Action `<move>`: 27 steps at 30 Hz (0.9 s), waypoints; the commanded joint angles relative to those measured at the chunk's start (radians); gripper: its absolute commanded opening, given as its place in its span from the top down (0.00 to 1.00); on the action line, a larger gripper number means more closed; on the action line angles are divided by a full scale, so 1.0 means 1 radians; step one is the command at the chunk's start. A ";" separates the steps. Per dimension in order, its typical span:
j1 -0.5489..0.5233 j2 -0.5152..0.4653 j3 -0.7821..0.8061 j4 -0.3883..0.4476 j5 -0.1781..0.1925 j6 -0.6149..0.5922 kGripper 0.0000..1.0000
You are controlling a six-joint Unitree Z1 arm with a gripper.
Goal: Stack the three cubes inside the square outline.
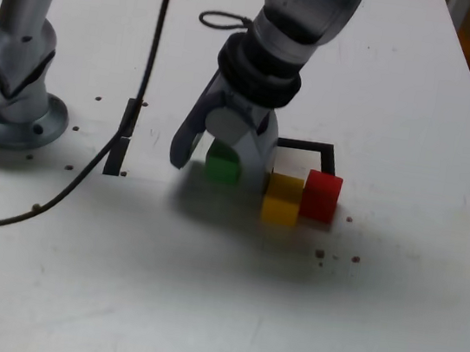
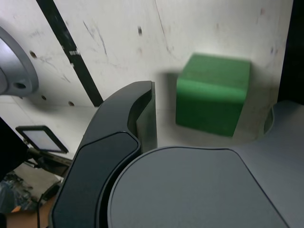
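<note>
Three cubes are being stacked, and the green cube [image 1: 222,165] is being reached first by the spread hand [image 1: 220,158], which needs closing around it next.

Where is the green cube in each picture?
Exterior view: the green cube sits on the white table near the middle, between the open pincer's jaws, on the exterior view's left of the yellow cube.
Wrist view: the green cube fills the space between the two jaws, on the white table.
Shared landmark: the straight black tape strip shows in both views, beyond the dark jaw.
</note>
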 commanded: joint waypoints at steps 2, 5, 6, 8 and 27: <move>-0.028 0.006 -0.005 -0.016 -0.026 -0.005 0.15; -0.047 0.010 -0.005 -0.026 -0.043 -0.007 0.15; -0.053 0.010 -0.003 -0.028 -0.049 -0.009 0.15; -0.062 0.007 0.007 -0.031 -0.058 -0.015 0.15; -0.038 -0.221 0.011 0.043 0.118 -0.130 0.15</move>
